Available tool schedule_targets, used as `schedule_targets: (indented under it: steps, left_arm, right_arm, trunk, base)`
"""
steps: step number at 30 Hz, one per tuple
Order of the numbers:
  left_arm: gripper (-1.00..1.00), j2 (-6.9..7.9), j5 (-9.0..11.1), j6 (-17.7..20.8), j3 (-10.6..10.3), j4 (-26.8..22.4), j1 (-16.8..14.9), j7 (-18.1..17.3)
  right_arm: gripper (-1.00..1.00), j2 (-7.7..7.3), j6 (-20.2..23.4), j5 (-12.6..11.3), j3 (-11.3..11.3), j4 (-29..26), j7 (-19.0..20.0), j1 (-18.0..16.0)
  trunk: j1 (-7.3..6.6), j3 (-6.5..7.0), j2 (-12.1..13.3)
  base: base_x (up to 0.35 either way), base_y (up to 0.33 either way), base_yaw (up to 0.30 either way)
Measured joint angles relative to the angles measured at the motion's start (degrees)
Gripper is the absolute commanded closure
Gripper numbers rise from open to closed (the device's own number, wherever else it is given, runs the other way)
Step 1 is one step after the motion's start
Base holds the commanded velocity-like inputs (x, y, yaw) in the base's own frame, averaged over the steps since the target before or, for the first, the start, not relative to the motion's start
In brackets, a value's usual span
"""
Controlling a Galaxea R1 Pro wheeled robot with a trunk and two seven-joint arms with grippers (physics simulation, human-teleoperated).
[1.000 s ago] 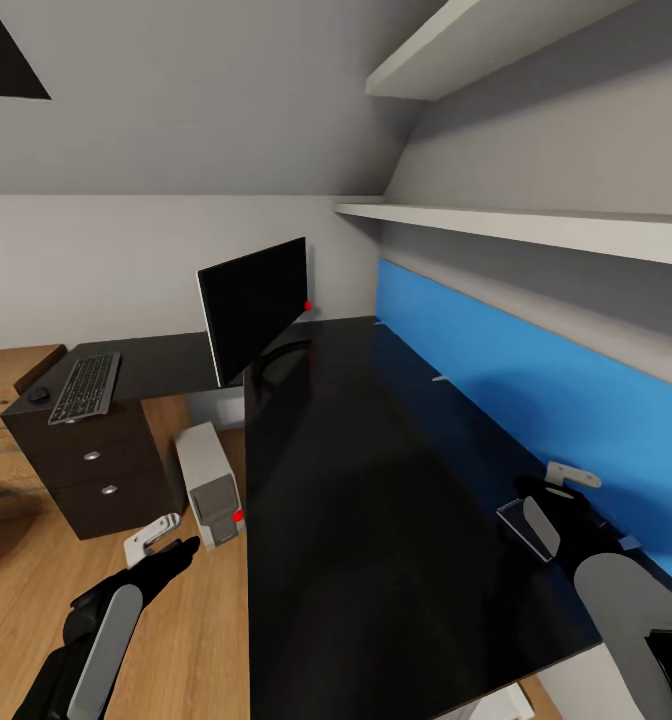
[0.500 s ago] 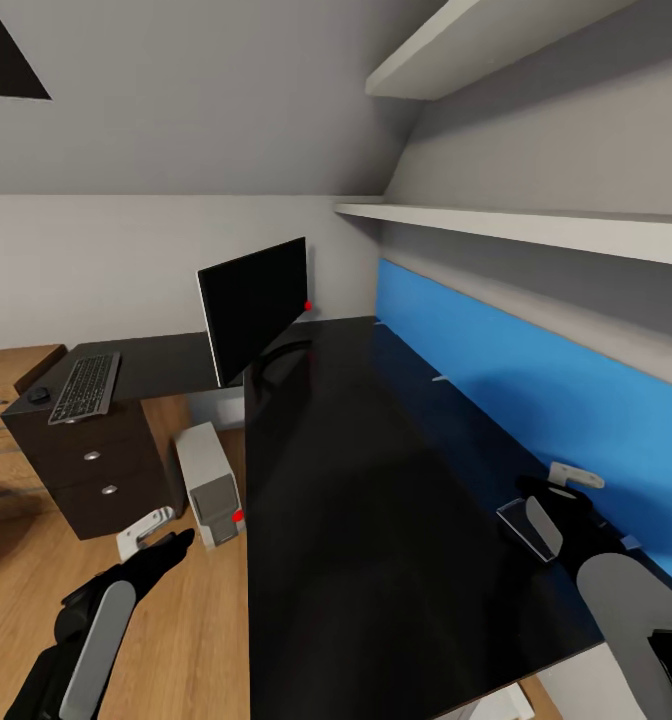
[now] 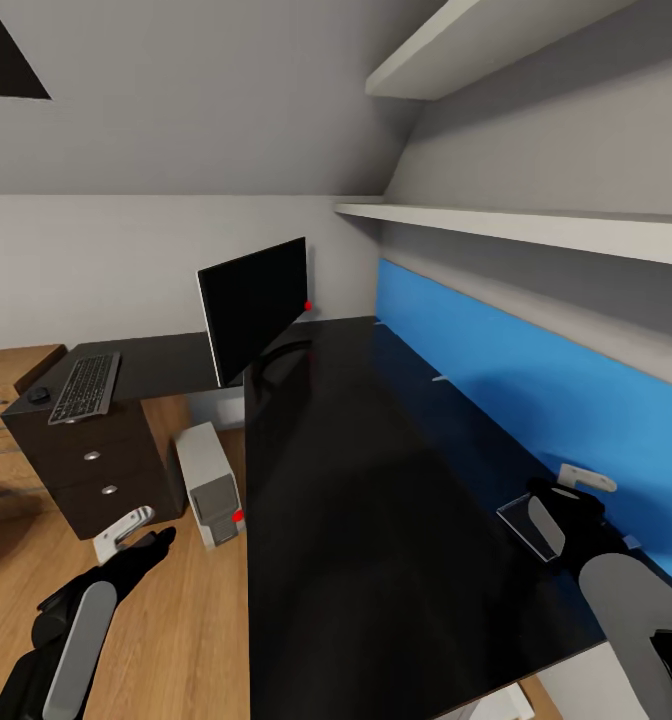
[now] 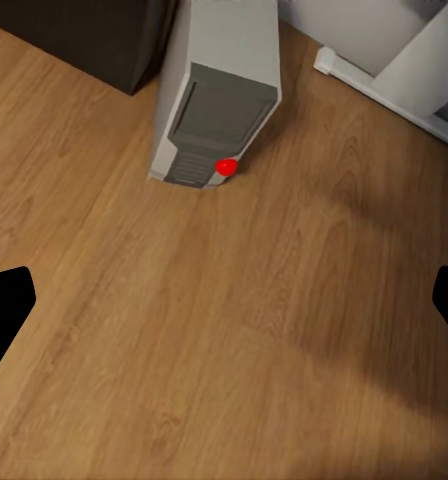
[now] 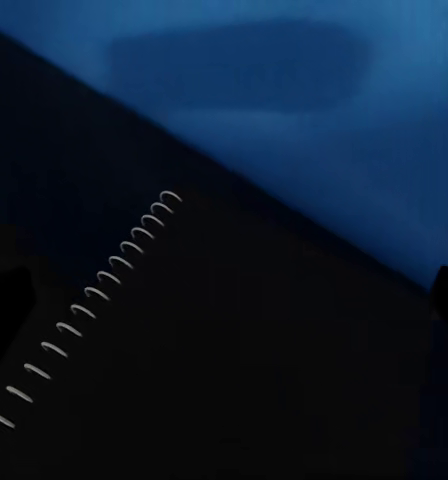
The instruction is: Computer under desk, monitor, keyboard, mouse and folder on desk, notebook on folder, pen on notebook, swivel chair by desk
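Observation:
The black monitor [image 3: 254, 305] stands at the corner of the glossy black desk [image 3: 356, 480]. On the desk's left wing lie the keyboard [image 3: 84, 387] and, beside it, the small mouse [image 3: 39, 395]. The grey-white computer [image 3: 211, 485] stands on the floor at the desk's edge, with its red light also visible on the computer [image 4: 216, 100]. My left gripper [image 3: 136, 535] hangs open over the floor [image 4: 224, 310]. A spiral-bound notebook [image 3: 524, 525] lies on the desk by the blue panel. My right gripper [image 3: 566, 500] is open just above the notebook [image 5: 244, 370]. Folder, pen and swivel chair are out of view.
A blue wall panel [image 3: 536, 370] runs along the desk's back edge, with two white shelves [image 3: 536, 228] above it. A dark drawer unit [image 3: 96, 470] supports the desk's left wing. Oak plank floor [image 3: 191, 640] lies to the left of the desk.
My left arm has drawn back and to the left, away from the computer. My right gripper has shifted slightly right while the notebook stayed where it was.

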Motion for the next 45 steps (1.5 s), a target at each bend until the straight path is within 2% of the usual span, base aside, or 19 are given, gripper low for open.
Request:
schedule_targets:
  steps: [5,21,29,35,42,45]
  left_arm:
    - [-1.0,-0.04,0.0,0.0,0.02,-0.01,0.0,0.0]
    - [-1.0,-0.06,0.0,-0.06,0.03,-0.03,0.0,0.09]
    - [-1.0,-0.06,0.0,-0.07,0.03,-0.05,0.0,0.09]
    - [-1.0,-0.1,0.0,-0.08,-0.04,0.01,0.0,0.1]
    - [-1.0,-0.07,0.0,-0.08,0.02,-0.02,0.0,0.09]
    - [-1.0,-0.06,0.0,-0.08,0.01,-0.04,0.0,0.09]
  right_arm:
    - [-1.0,0.03,-0.06,-0.03,0.05,0.0,-0.08,0.0]
    - [-1.0,0.03,-0.07,-0.02,0.06,0.0,-0.03,0.0]
    - [-1.0,0.03,-0.07,0.0,0.06,0.0,0.0,0.0]
    - [-1.0,0.09,0.03,0.82,0.12,-0.58,-0.11,-0.04]
    - [-1.0,0.11,0.05,0.98,0.14,-0.58,-0.13,-0.04]
    - [-1.0,0.13,0.03,0.7,0.16,-1.15,-0.09,-0.04]
  trunk:
    - [0.0,0.0,0.0]
    - [3.51,-2.87,-6.4]
    - [3.52,-2.87,-6.42]
    - [4.82,-3.94,-8.82]
    - [4.83,-3.94,-8.84]
    - [5.27,-4.3,-9.64]
  base:
    - [0.0,0.0,0.0]
    - [0.0,0.0,0.0]
    - [0.0,0.0,0.0]
    - [0.0,0.0,0.0]
    - [0.0,0.0,0.0]
    - [0.0,0.0,0.0]
